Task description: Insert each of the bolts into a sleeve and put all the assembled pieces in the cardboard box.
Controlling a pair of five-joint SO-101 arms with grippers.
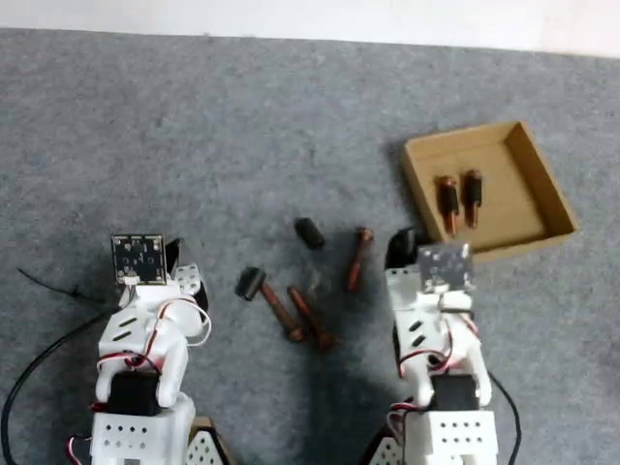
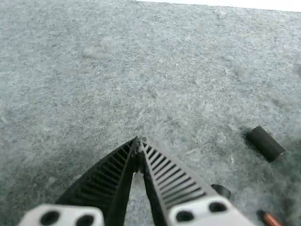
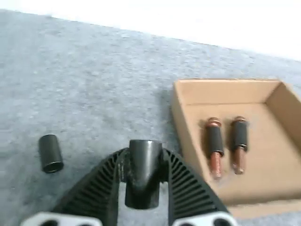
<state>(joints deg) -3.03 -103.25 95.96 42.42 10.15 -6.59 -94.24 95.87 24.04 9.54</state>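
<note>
My right gripper is shut on a black sleeve, held upright just left of the cardboard box. In the high view this gripper sits beside the box's near-left corner. Two assembled pieces lie side by side inside the box. Three copper bolts lie on the grey mat: one close to the right gripper, two nearer the middle. Two loose sleeves lie next to them. My left gripper is shut and empty over bare mat, left of the parts.
The grey mat covers the table, with open room at the back and left. A pale wall strip runs along the far edge. Cables trail beside the left arm's base.
</note>
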